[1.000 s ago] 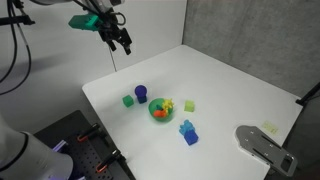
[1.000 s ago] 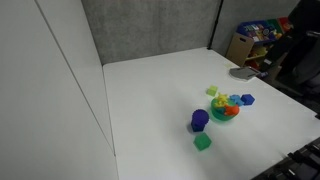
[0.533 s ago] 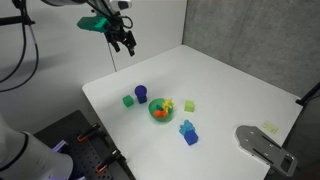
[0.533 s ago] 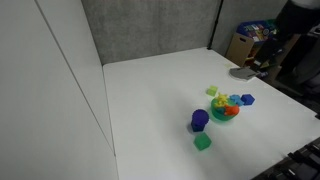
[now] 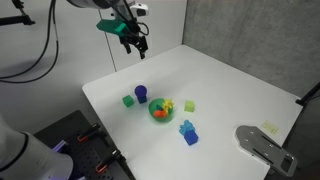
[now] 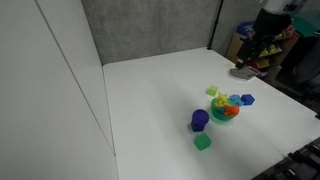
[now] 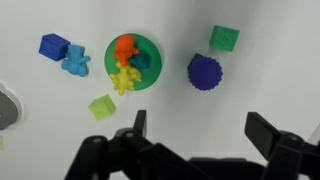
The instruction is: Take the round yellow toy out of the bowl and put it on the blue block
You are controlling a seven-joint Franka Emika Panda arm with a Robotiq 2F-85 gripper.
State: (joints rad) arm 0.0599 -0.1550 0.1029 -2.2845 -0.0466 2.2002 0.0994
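Observation:
The green bowl [image 7: 147, 78] sits mid-table and also shows in both exterior views [image 5: 156, 115] [image 6: 226, 115]. In it lie the round yellow toy [image 7: 123, 78] [image 5: 163, 102], an orange toy [image 7: 125, 47] and a dark teal piece. The bright blue bumpy block [image 7: 75, 64] [image 5: 189, 132] [image 6: 240, 100] lies just beside the bowl, next to a darker blue piece [image 7: 54, 46]. My gripper [image 7: 200, 130] [image 5: 138, 45] is open and empty. It hangs high above the table, well off from the bowl.
A blue-purple ball [image 7: 204, 72] [image 5: 141, 93], a green cube [image 7: 224, 38] [image 5: 128, 100] and a pale yellow-green cube [image 7: 101, 106] [image 5: 189, 104] stand around the bowl. A grey flat object [image 5: 262, 145] lies near a table corner. Grey walls stand behind the table.
My gripper has moved sideways and slightly down, staying high above the table. The toys and blocks have not moved.

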